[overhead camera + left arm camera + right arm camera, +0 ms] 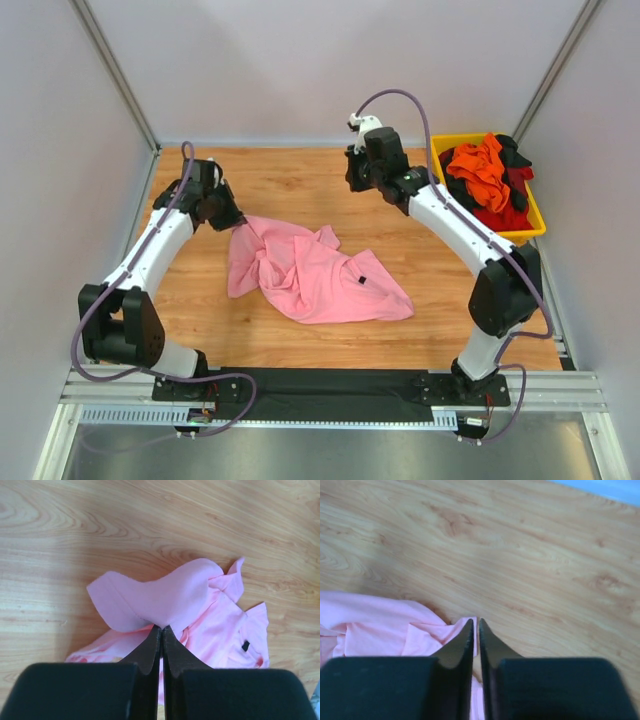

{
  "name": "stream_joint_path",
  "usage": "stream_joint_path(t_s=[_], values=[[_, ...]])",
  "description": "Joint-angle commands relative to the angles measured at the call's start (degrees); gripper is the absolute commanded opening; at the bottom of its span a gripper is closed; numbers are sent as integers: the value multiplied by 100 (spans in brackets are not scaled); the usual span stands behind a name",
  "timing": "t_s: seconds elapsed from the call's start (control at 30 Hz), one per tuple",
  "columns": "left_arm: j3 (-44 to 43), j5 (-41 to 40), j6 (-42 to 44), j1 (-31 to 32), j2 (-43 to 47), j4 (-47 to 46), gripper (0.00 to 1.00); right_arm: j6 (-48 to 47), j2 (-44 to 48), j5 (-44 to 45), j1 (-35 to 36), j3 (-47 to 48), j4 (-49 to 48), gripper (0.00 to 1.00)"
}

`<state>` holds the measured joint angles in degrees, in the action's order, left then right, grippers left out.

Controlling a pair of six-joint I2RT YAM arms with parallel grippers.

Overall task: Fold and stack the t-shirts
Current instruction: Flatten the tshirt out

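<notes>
Pink t-shirt (305,275) crumpled at frame centre on worktop (290,180), left end effector (161,628) clenched on it.
Small black tag (358,281) on the shirt is too small to read. Left end effector pinches a raised fold at the shirt's upper-left edge. Right end effector (475,623) is clenched at the upper-right corner; it holds no cloth. Orange t-shirt (480,165), red t-shirt (495,215) and black t-shirt (515,155) lie in yellow bin (528,228), upper right.
</notes>
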<state>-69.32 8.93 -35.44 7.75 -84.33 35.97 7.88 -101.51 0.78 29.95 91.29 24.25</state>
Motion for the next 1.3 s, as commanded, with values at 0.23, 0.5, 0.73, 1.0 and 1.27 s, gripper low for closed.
stream_joint_path(t_s=[0.23, 0.5, 0.73, 1.0, 1.27], values=[[735, -171, 187, -10, 172, 253, 0, 179, -1018, -727, -7, 55, -140, 44], [823, -366, 222, -10, 75, 306, 0, 706, -2469, -359, -7, 1373, 563, 46], [797, -374, 248, -10, 58, 306, 0, 610, -2619, -710, 2, 1041, 177, 46], [788, -295, 169, -10, -39, 236, 0, 530, -2742, -930, 19, 953, 106, 44], [780, -286, 108, -10, -92, 192, 0, 627, -2803, -895, 98, 689, -17, 43]])
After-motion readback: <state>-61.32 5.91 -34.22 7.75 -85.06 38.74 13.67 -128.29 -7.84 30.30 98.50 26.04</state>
